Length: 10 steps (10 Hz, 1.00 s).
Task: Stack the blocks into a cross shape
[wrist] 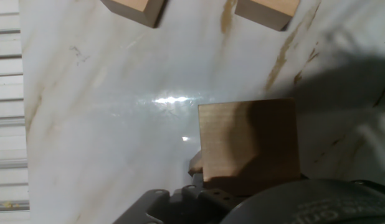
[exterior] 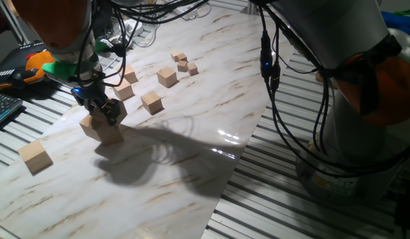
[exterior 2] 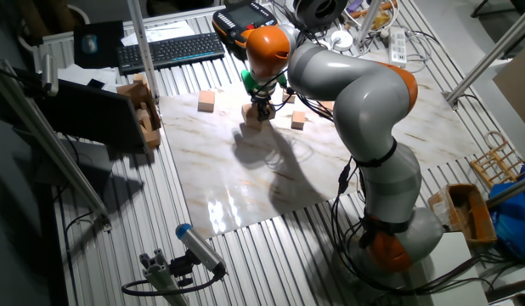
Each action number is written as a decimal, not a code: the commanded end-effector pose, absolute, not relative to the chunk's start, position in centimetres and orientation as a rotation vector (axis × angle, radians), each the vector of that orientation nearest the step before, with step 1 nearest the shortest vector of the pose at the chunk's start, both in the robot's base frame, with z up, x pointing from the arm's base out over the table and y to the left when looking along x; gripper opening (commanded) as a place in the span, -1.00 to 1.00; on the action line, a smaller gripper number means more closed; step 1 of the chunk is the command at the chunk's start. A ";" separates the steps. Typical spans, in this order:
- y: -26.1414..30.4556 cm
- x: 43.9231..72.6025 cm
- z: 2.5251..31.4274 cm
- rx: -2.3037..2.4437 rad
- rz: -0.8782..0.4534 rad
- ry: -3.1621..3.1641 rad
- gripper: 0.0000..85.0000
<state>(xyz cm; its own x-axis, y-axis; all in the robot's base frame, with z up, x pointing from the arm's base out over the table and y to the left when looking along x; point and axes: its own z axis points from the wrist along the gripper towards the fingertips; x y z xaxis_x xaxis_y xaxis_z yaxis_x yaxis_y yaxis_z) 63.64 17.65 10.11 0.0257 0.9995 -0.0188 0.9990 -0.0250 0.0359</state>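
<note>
My gripper [exterior: 107, 113] is down at the left of the marbled board [exterior: 211, 99], shut on a large tan block [exterior: 111, 131]. That block leans against or rests on a second large block [exterior: 90, 126]. In the hand view the held block [wrist: 248, 140] fills the centre right at the hand, and a sliver of wood [wrist: 195, 163] peeks out beneath it. Another large block [exterior: 36, 157] lies alone near the board's left corner. From the other fixed view the gripper [exterior 2: 261, 109] covers only part of the held block and the one by it, with the lone block [exterior 2: 206, 102] to their left.
Medium wooden cubes [exterior: 152, 101] [exterior: 167, 78] [exterior: 123, 89] lie behind the gripper, and tiny cubes [exterior: 183, 63] sit farther back. Two cubes [wrist: 135, 7] [wrist: 267, 12] show at the top of the hand view. A keyboard [exterior 2: 169, 49] and a teach pendant [exterior 2: 244, 17] sit off the board.
</note>
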 end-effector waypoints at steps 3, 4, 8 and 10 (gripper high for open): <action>17.6 63.6 10.1 2.224 0.020 2.165 -1.00; 17.6 63.6 10.1 2.220 0.023 2.165 -1.00; 17.6 63.6 10.1 2.211 0.030 2.166 -1.00; 17.6 63.6 10.1 2.210 0.032 2.165 -1.00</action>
<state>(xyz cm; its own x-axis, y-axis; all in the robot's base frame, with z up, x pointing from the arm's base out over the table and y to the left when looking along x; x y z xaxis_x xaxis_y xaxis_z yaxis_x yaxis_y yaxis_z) 63.62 17.65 10.08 0.0209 0.9996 -0.0188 0.9986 -0.0199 0.0486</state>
